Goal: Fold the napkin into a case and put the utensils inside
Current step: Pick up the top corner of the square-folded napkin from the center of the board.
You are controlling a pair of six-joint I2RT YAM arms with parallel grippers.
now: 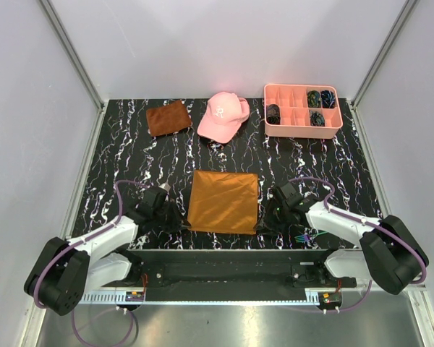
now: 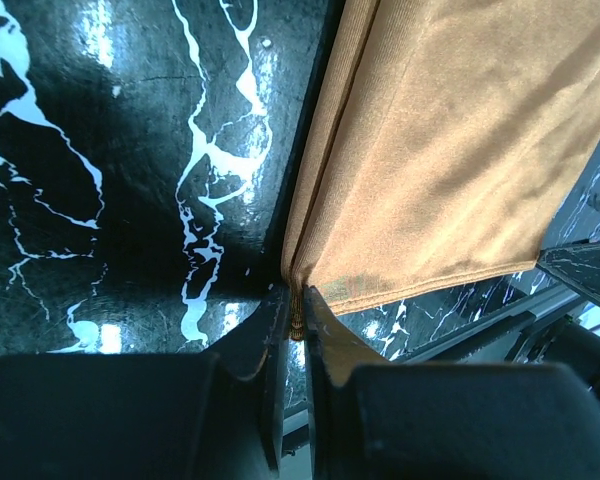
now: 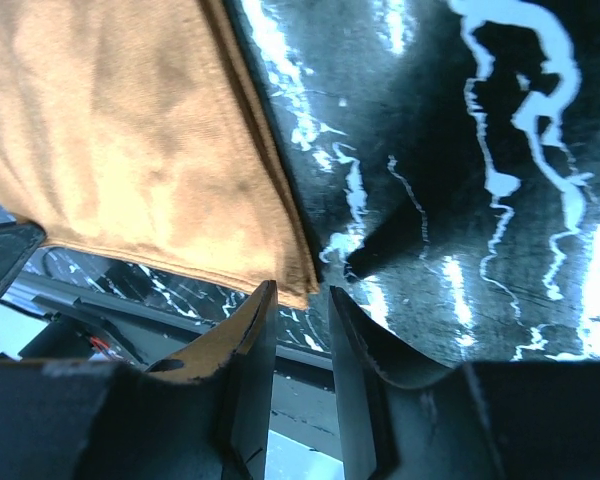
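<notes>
Your left gripper (image 2: pixel 298 305) was clamped on the napkin's (image 1: pixel 223 201) near-left corner. Your right gripper (image 3: pixel 300 296) stood slightly open and empty, so you needed to close it on the near-right corner before lifting both evenly.

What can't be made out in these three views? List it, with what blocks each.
1. Utensils, top view: partly hidden by the right arm; their number and types are unclear.
2. Dark items in the pink tray, top view: too small to identify.
3. Napkin, both wrist views: cut off by the frame edges; only two corners show in each.
</notes>
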